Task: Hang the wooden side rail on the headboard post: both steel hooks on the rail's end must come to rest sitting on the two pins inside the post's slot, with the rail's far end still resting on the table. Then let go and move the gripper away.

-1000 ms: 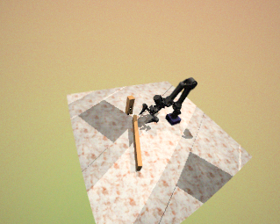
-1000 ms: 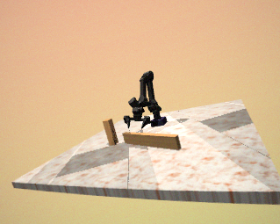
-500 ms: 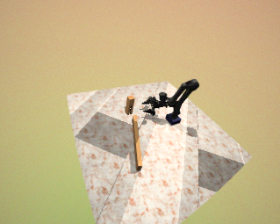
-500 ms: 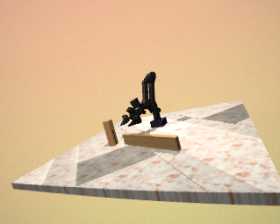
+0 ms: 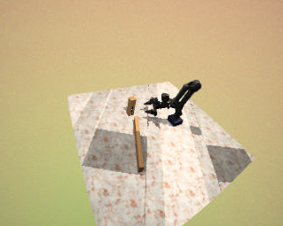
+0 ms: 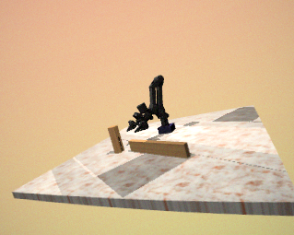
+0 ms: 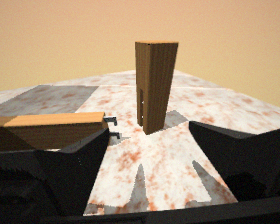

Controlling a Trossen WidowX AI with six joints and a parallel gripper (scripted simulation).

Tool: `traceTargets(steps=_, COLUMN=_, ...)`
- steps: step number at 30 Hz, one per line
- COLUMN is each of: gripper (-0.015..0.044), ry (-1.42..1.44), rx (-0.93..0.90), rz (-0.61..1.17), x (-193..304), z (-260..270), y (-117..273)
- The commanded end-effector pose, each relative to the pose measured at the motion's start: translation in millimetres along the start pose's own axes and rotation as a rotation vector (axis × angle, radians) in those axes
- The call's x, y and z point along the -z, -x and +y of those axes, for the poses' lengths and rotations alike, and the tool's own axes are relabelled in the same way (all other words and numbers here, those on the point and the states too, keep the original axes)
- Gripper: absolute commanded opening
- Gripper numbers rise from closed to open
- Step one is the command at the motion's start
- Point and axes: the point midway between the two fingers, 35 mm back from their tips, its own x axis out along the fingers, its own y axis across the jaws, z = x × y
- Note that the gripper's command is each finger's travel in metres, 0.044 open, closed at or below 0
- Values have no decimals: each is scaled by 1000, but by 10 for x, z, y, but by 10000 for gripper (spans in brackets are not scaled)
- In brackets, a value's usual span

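Open hand beside an unhung wooden rail and its post

My hand (image 5: 147,108) (image 6: 135,128) (image 7: 148,128) is spread wide open, with nothing between its two dark fingers, above a pale stone-look bench (image 5: 119,180) (image 6: 220,184) (image 7: 200,102) mottled with rusty orange spots. One wooden rail (image 5: 138,144) (image 6: 159,148) (image 7: 55,127) lies along the bench, set on its narrow edge: a long, straight, orange-brown plank, lighter on its top edge, darker on its side. From the end nearest the post, two small dark steel hooks (image 7: 114,128) stick out, one above the other, each with its tip bent downward. They touch nothing.

One wooden headboard post (image 5: 131,105) (image 6: 114,139) (image 7: 156,85) stands upright near that end of the rail, apart from it. It is a short, squared block of brown wood with visible grain, its top face lighter. One narrow upright slot (image 7: 141,107) is cut in its lower part, opening on the side toward the rail; small pale specks show inside, too small for me to count as pins. The rail is off the post, its whole length down on the bench.

My one black arm (image 5: 185,93) (image 6: 157,95) rises from a single dark blue base (image 5: 175,121) (image 6: 167,129). I can read no brand, label or writing on anything.
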Motion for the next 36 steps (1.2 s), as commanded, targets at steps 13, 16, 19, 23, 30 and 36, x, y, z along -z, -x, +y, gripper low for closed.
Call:
traceTargets(steps=13, gripper=440, ry=-134, rx=89, rz=176, x=-69, z=125, y=-314)
traceTargets(steps=16, gripper=440, ry=-182, rx=145, rz=236, x=-117, z=188, y=-379)
traceTargets(steps=19, gripper=440, ry=-226, rx=215, rz=287, x=-179, z=248, y=-406)
traceTargets(steps=23, gripper=440, ry=-264, rx=316, rz=329, x=-300, z=333, y=-387)
traceTargets(steps=30, gripper=440, ry=-283, rx=478, rz=331, x=-592, z=469, y=-245)
traceTargets(steps=36, gripper=440, ry=-282, rx=482, rz=330, x=-601, z=472, y=-240)
